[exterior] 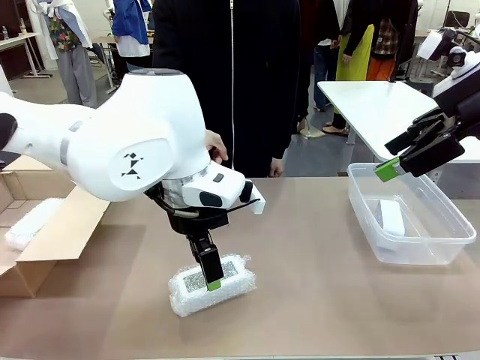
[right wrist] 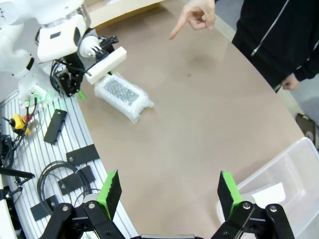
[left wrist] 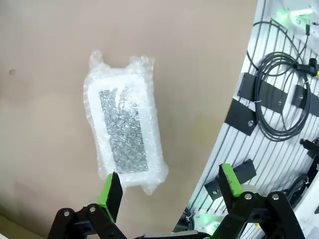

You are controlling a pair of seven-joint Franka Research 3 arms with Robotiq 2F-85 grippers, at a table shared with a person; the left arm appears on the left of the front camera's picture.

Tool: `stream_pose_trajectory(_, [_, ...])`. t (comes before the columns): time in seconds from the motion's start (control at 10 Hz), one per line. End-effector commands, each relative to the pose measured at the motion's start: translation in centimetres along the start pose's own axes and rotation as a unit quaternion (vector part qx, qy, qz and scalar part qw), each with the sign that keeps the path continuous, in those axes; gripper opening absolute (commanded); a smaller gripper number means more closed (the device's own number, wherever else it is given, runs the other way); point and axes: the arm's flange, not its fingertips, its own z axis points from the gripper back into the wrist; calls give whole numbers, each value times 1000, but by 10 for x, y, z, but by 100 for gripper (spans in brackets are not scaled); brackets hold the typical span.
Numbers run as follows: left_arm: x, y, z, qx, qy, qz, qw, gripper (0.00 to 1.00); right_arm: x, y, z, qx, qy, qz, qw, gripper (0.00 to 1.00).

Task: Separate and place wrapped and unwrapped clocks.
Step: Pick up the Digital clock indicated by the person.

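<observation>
A smooth matte tan table (exterior: 322,285) spans the front view, its near edge curving above a ribbed white panel strung with black cables in the wrist views. On its left side sits an open brown corrugated cardboard box (exterior: 52,240), flaps folded out, with an oblong white bubble-wrap bundle (exterior: 30,223) lying inside. On the right side stands a clear rectangular plastic tub (exterior: 442,240) with rounded corners, and a smooth plain white rectangular block (exterior: 391,216) lies flat on its bottom. A person in a black zipped jacket stands at the far side, one hand (right wrist: 197,17) pointing a finger down toward the table.

The glossy white left arm reaches over the middle, and the left gripper (left wrist: 169,191) hangs just above the near end of a second bubble-wrap bundle (exterior: 212,286), its jaws spread wide and holding nothing. This bundle lies flat on the table near the front edge, lumpy and crinkled, with a grey speckled panel (left wrist: 122,130) framed in white showing through the wrap.

The right gripper (right wrist: 169,191) is raised over the table beside the tub, its black fingers with green pads (right wrist: 110,193) also spread wide and empty.
</observation>
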Motion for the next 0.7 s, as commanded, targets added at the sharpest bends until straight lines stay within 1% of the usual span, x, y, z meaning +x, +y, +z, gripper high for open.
stream_pose_trajectory(0.0, [4, 20, -14, 13, 2, -11, 1000, 100, 1, 0, -2, 17, -8, -4, 1000, 100])
stream_pose_trajectory(0.1, [5, 25, -21, 21, -2, -12, 1000, 100, 1, 0, -2, 17, -8, -4, 1000, 100])
stream_pose_trajectory(0.2, [7, 26, -27, 16, -20, -28, 999, 100, 1, 0, -2, 17, -8, -4, 1000, 100])
stream_pose_trajectory(0.3, [11, 25, -34, 34, -22, -24, 999, 100, 1, 0, -2, 17, -8, -4, 1000, 100])
stream_pose_trajectory(0.5, [17, 27, -48, 41, -1, -22, 999, 100, 1, 0, -2, 17, -8, -4, 1000, 100])
stream_pose_trajectory(0.6, [19, 29, -54, 42, -5, -21, 999, 100, 1, 0, -2, 17, -8, -4, 1000, 100])
